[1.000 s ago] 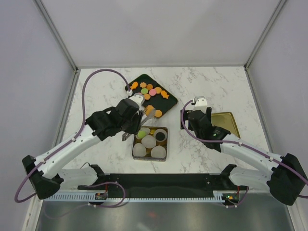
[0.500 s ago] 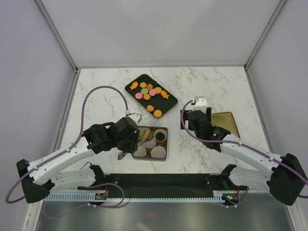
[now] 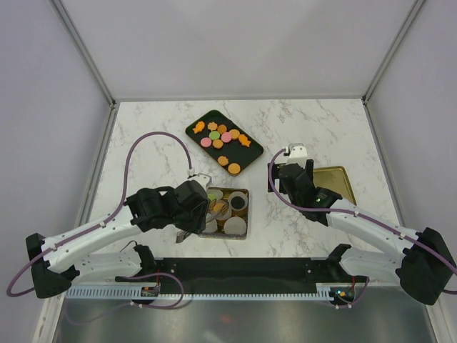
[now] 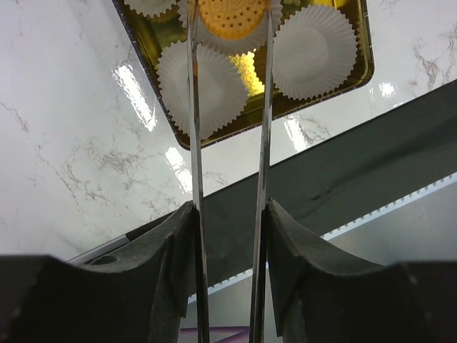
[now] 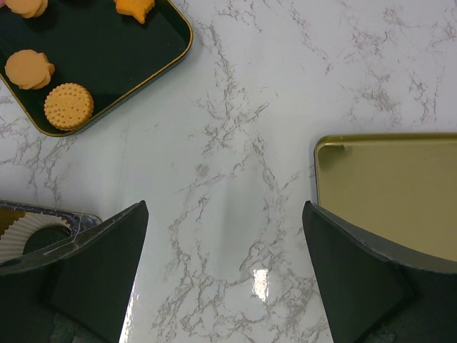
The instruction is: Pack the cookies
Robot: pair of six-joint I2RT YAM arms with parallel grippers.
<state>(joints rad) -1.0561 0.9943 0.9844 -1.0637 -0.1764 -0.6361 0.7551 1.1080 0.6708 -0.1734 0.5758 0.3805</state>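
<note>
My left gripper (image 3: 205, 212) is shut on metal tongs (image 4: 193, 107). The tongs' tips pinch a round orange cookie (image 4: 230, 16) over a white paper cup (image 4: 208, 87) in the gold tin (image 3: 245, 191). The tin also holds a green cookie (image 3: 213, 194) and a dark one (image 3: 238, 203). Several more cookies (image 3: 221, 136), orange and pink, lie on the black tray (image 3: 214, 117) beyond the tin. My right gripper (image 3: 289, 175) is open and empty over bare marble, between the tin and the gold lid.
A gold lid (image 3: 335, 186) lies to the right of my right gripper; it also shows in the right wrist view (image 5: 389, 193). The tray corner with several orange cookies (image 5: 68, 106) shows at that view's upper left. A black rail (image 3: 235, 271) runs along the near edge.
My left arm has pulled back from the black tray to the tin, carrying the orange cookie in the tongs. The right arm has not moved.
</note>
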